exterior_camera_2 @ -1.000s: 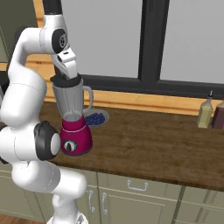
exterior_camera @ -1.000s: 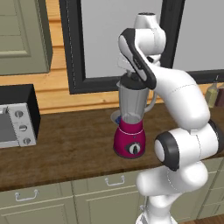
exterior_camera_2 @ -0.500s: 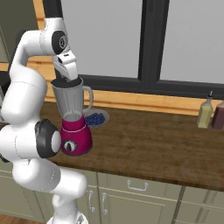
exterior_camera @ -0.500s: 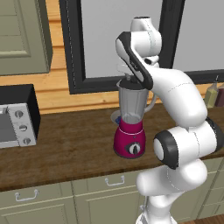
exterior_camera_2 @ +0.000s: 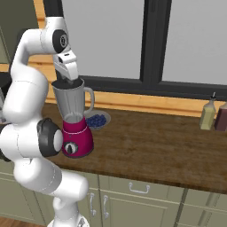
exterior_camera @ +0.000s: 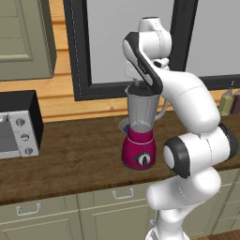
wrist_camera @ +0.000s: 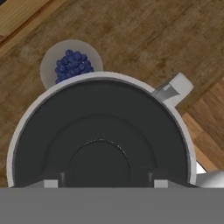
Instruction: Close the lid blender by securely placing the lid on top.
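Note:
The blender (exterior_camera: 139, 150) stands on the wooden counter, a magenta base with a dark dial under a clear grey jar (exterior_camera_2: 71, 104). My gripper (exterior_camera: 140, 87) hangs straight over the jar's top. In the hand view the dark round lid (wrist_camera: 100, 131) lies inside the jar's pale rim (wrist_camera: 26, 127), its raised centre knob between my fingertips (wrist_camera: 50, 183). The two tips stand wide apart, clear of the knob, so the gripper (wrist_camera: 105, 183) is open. The jar's handle (wrist_camera: 175, 87) points to the upper right of that view.
A pale blue-grey disc of blueberries (exterior_camera_2: 97, 119) lies just behind the blender. A silver and black toaster oven (exterior_camera: 16, 126) stands at the counter's left end. Bottles (exterior_camera_2: 207, 114) stand at the far right by the window.
The arm's upper links have swung slightly to the left. The gripper stays over the jar's top and the blender has not moved.

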Controlling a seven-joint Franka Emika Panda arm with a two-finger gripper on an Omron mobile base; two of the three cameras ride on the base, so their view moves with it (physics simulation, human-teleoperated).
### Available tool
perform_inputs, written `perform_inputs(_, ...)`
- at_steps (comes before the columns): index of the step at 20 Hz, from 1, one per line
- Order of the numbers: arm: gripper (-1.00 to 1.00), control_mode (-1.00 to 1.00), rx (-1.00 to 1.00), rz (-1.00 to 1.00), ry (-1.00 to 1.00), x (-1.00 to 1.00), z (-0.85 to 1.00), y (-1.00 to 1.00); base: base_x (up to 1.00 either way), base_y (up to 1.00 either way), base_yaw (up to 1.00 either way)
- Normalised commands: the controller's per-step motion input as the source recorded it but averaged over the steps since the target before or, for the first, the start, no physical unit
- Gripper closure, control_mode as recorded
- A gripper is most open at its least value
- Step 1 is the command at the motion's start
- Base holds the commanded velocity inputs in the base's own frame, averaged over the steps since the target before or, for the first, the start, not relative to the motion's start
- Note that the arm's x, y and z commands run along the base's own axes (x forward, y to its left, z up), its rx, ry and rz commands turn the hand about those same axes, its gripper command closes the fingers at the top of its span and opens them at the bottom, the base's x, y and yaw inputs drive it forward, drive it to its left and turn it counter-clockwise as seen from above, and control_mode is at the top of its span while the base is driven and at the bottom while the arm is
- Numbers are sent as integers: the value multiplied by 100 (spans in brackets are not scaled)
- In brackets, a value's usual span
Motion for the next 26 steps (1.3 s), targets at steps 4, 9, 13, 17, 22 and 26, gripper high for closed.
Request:
perform_inputs(4,-100,-100,0,0,0,-5,0,0,0,0,0)
perform_inputs(9,-100,-100,0,0,-7,-26,2,0,0,0,0)
perform_inputs(13,-100,-100,0,0,-26,-59,16,0,0,0,0)
perform_inputs(17,-100,-100,0,0,-26,-61,2,0,0,0,0)
perform_inputs(22,-100,-100,8,0,-25,-87,0,-28,0,0,0)
perform_inputs(26,-100,-100,16,0,-25,-100,1,-73,0,0,0)
